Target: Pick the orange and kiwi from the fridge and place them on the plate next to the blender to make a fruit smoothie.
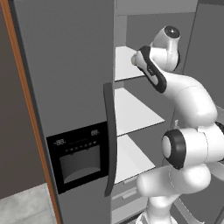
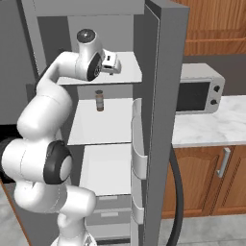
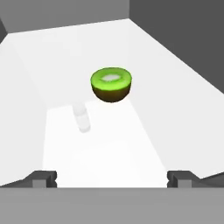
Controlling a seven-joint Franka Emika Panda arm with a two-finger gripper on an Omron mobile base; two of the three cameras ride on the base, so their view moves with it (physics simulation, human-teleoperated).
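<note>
With the gripper [image 3: 112, 179] fingers spread wide at the front of the fridge's [image 1: 65, 65] upper shelf [image 3: 109, 148], you are approaching the kiwi [image 3: 111, 84] lying well ahead; next, advance to straddle it.

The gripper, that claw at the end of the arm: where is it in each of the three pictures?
Left base view: the gripper is upper middle, reaching over the upper white shelf.
Right base view: gripper upper left of centre, over that shelf.
Hand view: gripper at bottom edge, dark fingertips wide apart, the kiwi ahead.
Shared landmark: the upper white shelf.
</note>
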